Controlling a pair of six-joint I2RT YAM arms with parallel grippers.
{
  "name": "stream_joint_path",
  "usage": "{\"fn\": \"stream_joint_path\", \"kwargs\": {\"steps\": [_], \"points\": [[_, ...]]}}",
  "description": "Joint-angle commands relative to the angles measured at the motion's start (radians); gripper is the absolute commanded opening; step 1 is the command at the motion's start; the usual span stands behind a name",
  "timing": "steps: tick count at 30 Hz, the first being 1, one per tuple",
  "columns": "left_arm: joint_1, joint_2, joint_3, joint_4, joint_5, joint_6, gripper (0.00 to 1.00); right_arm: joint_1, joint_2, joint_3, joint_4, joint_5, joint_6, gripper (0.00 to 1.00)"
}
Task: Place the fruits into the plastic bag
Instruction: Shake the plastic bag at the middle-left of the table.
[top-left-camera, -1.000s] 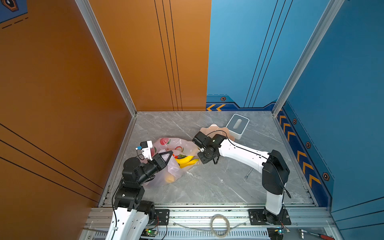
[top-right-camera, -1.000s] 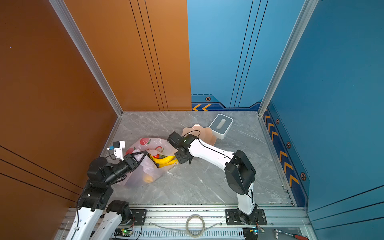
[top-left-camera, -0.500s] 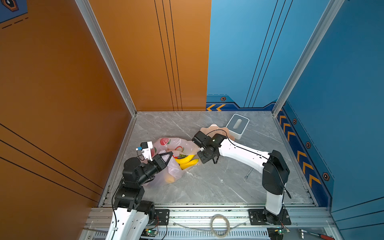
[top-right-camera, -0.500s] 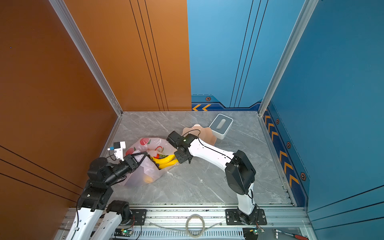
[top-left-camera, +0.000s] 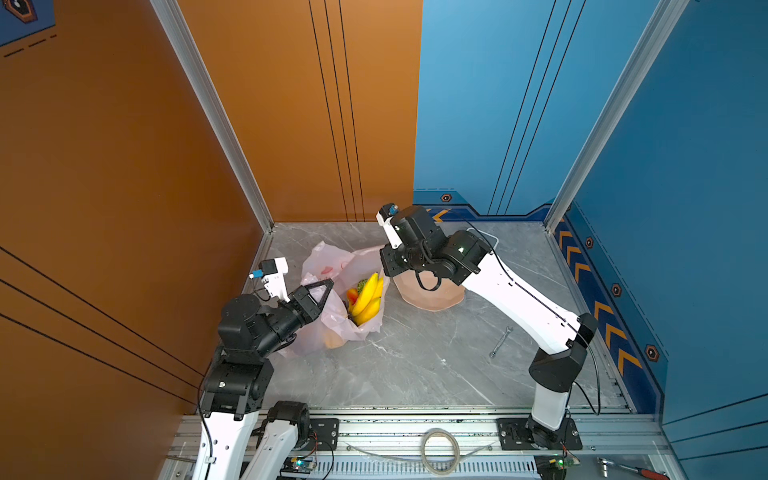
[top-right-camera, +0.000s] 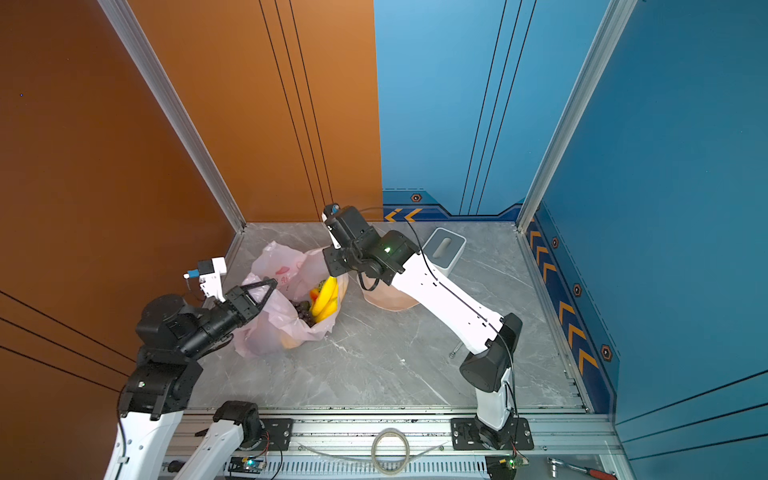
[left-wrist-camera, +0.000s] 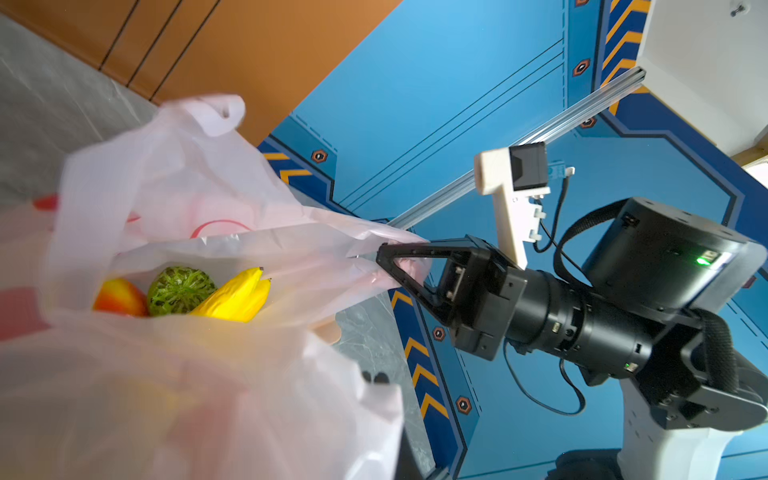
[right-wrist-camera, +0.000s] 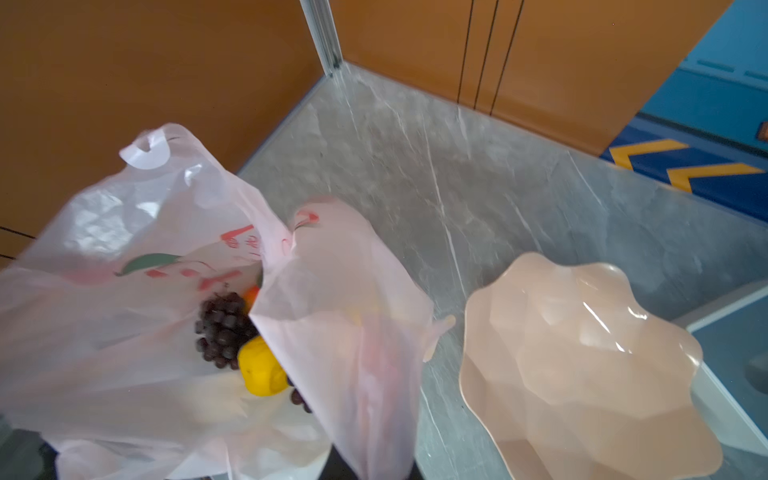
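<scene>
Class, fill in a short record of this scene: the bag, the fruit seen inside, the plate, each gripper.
plastic bag: pale pink, mouth held open
fruit inside: bananas, green bumpy fruit, grape bunch, red-yellow fruit
plate: beige, wavy-edged, beside the bag, no fruit on it
left gripper: jaws shut on the bag's rim
right gripper: jaws shut on the opposite rim

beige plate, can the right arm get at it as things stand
Probably, though not freely: the beige plate lies just under the right arm's wrist, nothing on it. But the right gripper is shut on the rim of the plastic bag and must let go first.
</scene>
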Motion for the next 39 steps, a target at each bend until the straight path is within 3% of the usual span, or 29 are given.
{"fn": "stream_joint_path", "kwargs": {"steps": [1,6,12,17,20,24,28,30,34,39], "points": [[0.010,0.022,0.122,-0.013,-0.039,0.068,0.00,-0.010,0.038,0.112,0.010,-0.066,0.010,0.00],[0.012,0.040,0.246,-0.069,-0.116,0.097,0.00,-0.026,0.053,0.194,0.035,-0.116,0.046,0.00],[0.012,-0.023,0.296,-0.042,-0.235,0.095,0.00,-0.057,0.048,0.202,0.094,-0.156,0.085,0.00],[0.011,0.045,0.381,-0.355,-0.410,0.165,0.00,-0.077,0.032,0.193,0.133,-0.136,0.105,0.00],[0.012,0.097,0.356,-0.390,-0.340,0.150,0.00,-0.057,0.041,0.200,0.194,-0.238,0.113,0.00],[0.012,0.074,0.295,-0.304,-0.325,0.111,0.00,0.012,0.092,0.311,0.209,-0.375,0.071,0.00],[0.014,0.085,0.293,-0.300,-0.316,0.115,0.00,0.050,0.084,0.334,0.279,-0.380,0.060,0.00],[0.014,0.081,0.267,-0.276,-0.305,0.098,0.00,0.027,0.097,0.334,0.303,-0.347,0.112,0.00],[0.018,0.062,0.205,-0.225,-0.294,0.069,0.00,-0.034,0.178,0.360,0.391,-0.558,0.299,0.00],[0.043,0.027,0.185,-0.228,-0.330,0.085,0.00,-0.117,0.150,0.254,0.338,-0.403,0.327,0.00]]}}
